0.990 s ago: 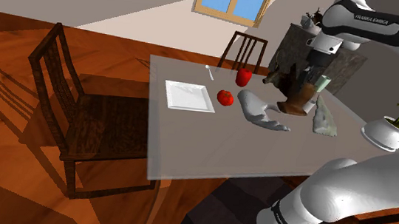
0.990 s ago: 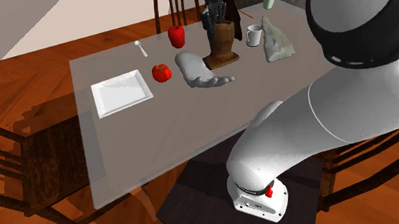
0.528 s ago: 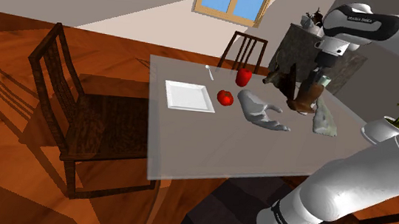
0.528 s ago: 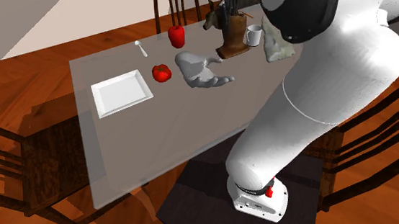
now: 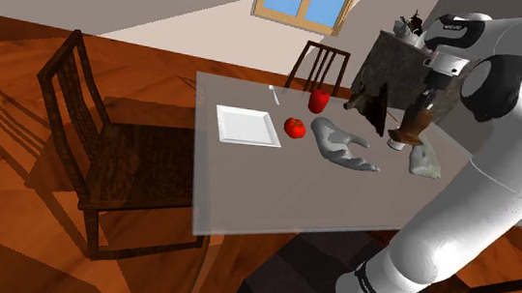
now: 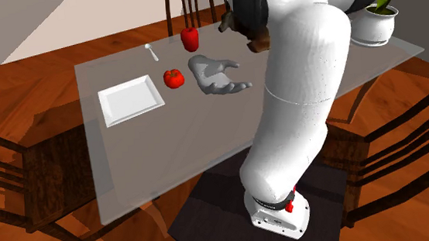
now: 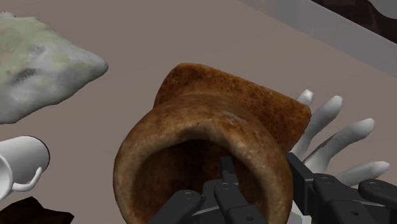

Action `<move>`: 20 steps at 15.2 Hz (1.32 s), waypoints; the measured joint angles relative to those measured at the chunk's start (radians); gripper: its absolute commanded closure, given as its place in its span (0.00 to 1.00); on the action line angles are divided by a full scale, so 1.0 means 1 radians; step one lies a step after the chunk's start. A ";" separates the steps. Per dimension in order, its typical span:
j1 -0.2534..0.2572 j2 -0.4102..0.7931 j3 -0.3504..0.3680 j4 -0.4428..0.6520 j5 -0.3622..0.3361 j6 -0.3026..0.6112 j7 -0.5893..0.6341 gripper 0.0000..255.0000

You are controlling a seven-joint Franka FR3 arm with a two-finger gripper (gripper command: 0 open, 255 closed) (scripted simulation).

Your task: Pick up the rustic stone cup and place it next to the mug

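Brown cup (image 7: pixel 208 143), rim apparently clamped by the pincer (image 7: pixel 261 178).

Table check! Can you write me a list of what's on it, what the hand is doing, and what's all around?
Surface: grey table.
Job's things: brown cup, gripped at its rim; white mug nearby, not touching it.
Clutter: white plate, tomato, red pepper, spoon, grey sculpture, greenish rock, potted plant.
Hand: hand shut on the brown cup, one finger inside, one outside.
Cables: nothing seen.
Surroundings: wooden chair, wood floor, window.
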 measured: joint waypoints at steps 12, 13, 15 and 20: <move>-0.563 0.634 0.084 0.838 0.375 -0.274 -0.253 1.00; -0.559 0.634 0.082 0.816 0.375 -0.256 -0.259 1.00; -0.542 0.628 0.079 0.770 0.371 -0.221 -0.264 1.00; -0.486 0.596 0.066 0.631 0.356 -0.127 -0.275 1.00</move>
